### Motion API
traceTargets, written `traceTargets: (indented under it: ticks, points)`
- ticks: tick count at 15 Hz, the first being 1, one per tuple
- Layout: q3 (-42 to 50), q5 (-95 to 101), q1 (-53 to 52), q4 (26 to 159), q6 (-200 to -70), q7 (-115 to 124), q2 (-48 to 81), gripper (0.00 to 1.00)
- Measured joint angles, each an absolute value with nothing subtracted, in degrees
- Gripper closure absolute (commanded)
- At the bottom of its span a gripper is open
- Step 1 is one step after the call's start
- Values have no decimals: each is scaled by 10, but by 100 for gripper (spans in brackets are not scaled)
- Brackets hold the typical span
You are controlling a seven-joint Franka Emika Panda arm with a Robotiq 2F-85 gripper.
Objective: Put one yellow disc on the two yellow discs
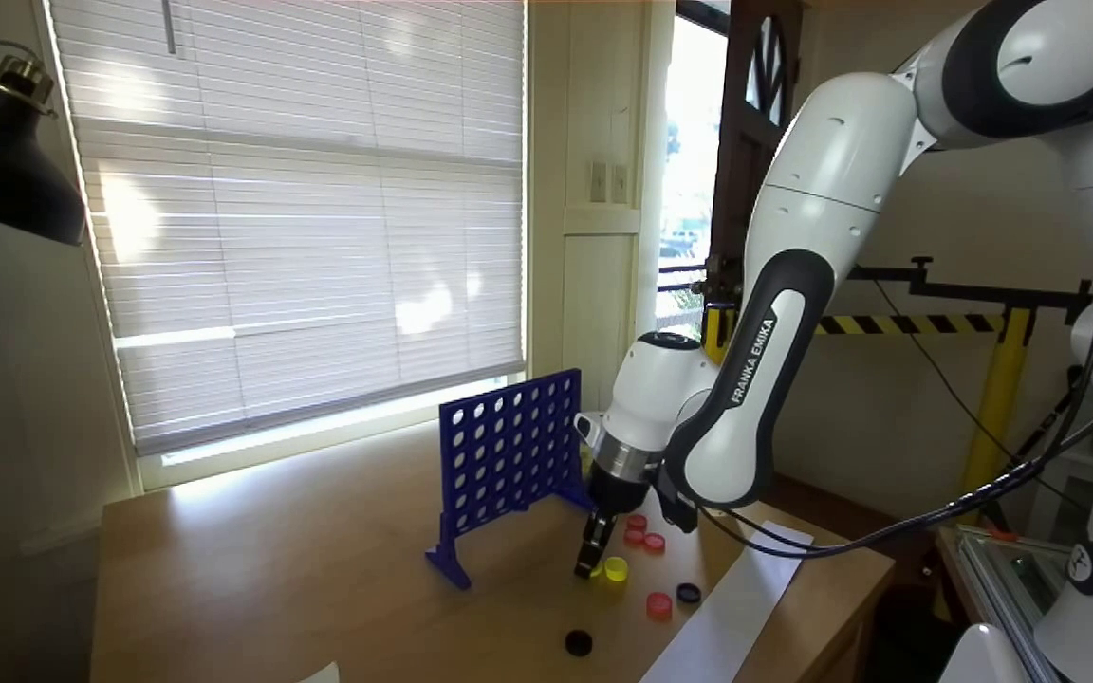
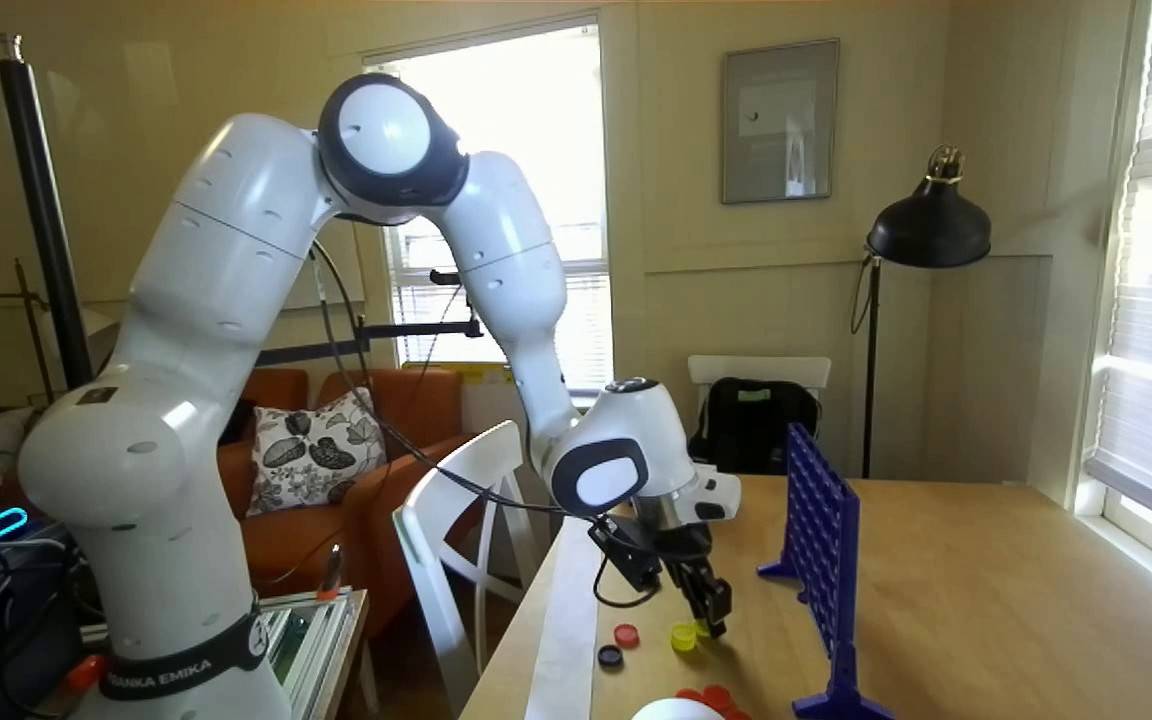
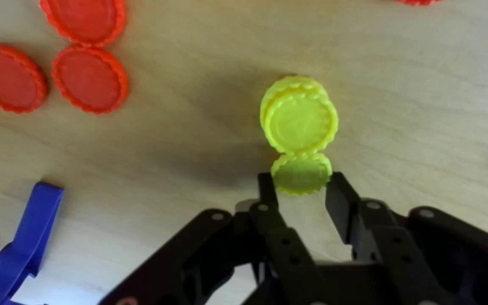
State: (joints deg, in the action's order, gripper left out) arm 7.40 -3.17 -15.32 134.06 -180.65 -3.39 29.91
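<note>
Yellow disc (image 3: 301,174): just beside the two yellow discs (image 3: 303,123), rims seeming to touch; not yet on top.
Fingers (image 3: 341,203): apparently pinching the yellow disc at opposite edges; firmness can't be judged.
Two yellow discs: stacked; upper one looks off-centre, perhaps only viewing angle.
Snag risk: lift too low or sideways, held rim could shove the two yellow discs along the worktop (image 1: 300,569).
Slide risk: if released tilted or off-centre, yellow disc could slip off.

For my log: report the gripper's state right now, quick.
Gripper: closed on one yellow disc, by its opposite edges.
</note>
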Motion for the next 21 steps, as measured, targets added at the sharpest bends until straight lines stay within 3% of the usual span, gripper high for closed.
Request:
traceTargets:
  ticks: [21]
  points:
    - [76, -22, -153, 1454, -1844, -34, 185, 90]
